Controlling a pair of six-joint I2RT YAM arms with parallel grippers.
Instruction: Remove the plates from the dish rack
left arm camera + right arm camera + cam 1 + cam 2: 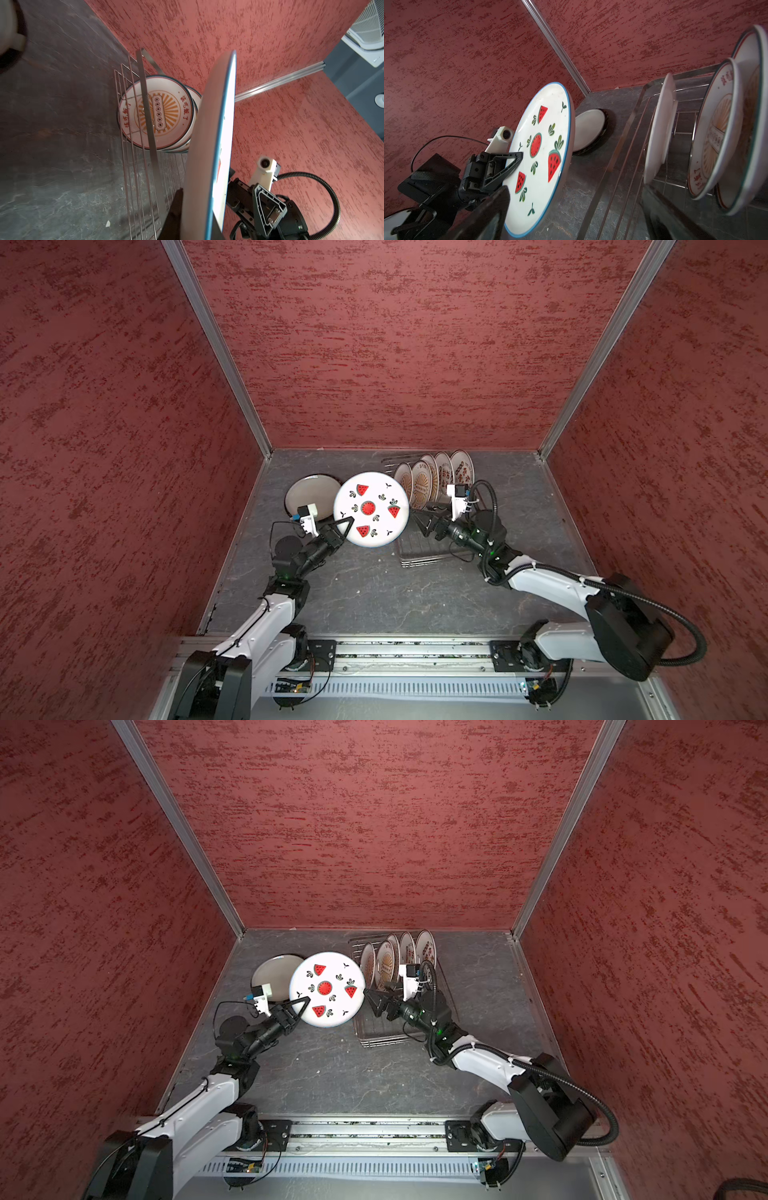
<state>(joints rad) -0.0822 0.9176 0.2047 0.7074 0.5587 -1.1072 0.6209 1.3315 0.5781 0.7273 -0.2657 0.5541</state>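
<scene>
Carrying on one pinch: slip and knock risks

The left gripper [348, 525] is clamping its jaws nearly shut on the large round white ceramic plate with watermelon prints and a blue edge [371, 509]. It is gripping the rim that faces away from the rectangular silver wire dish rack [419, 559] and holding the plate in the air just off the rack's left-arm side. The right gripper [420, 521] is hovering over the rack's front half with its jaws spread wide, holding nothing, just beside the plate's rack-side rim.

That single edge grip is carrying the whole plate, so the glazed rim is probably straining to pivot or slide in the jaws. A quick swing could be sending it down onto the dark grey stone-look tabletop [374, 597]. It could equally be dropping onto the round dark-rimmed plate [312, 492] lying flat farther from the rack on the same side. The open right gripper is sitting so near the rim that whichever arm moves first could be knocking it. The cream printed plates [432, 481] are leaning upright in the rack's far end, and a careless retreat could be toppling them.
</scene>
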